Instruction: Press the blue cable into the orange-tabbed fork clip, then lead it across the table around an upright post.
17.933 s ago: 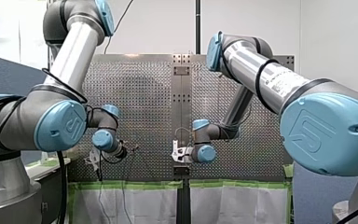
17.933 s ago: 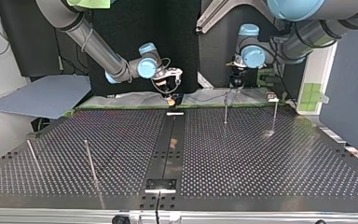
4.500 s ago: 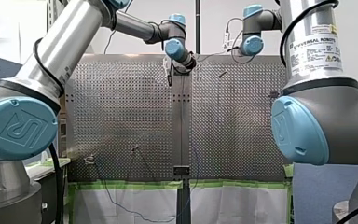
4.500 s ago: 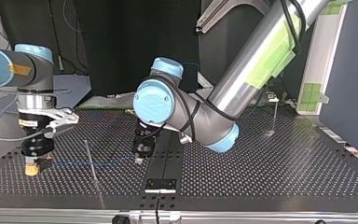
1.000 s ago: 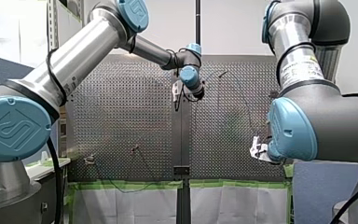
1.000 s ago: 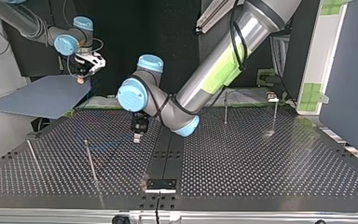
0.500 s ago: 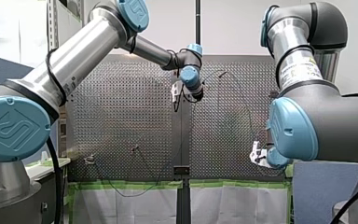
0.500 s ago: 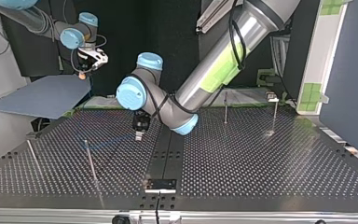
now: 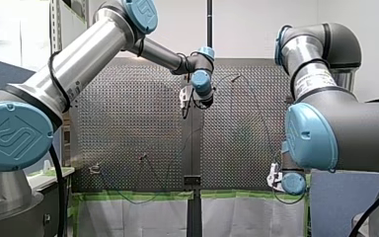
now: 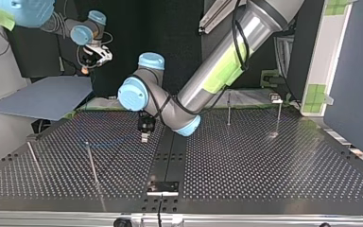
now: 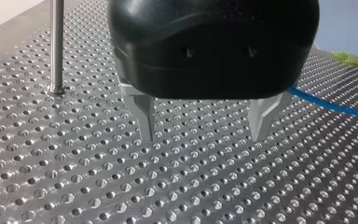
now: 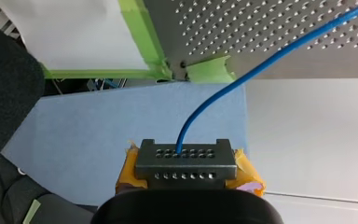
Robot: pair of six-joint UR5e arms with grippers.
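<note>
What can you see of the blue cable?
The blue cable is thin, smooth and bright blue, like plastic-coated wire. It comes out of a dark block held in my right claw, between its yellow pads. From there it curves above a blue sheet and runs onto the holey metal table. It lies beside my left claw, which is open and not touching it.
</note>
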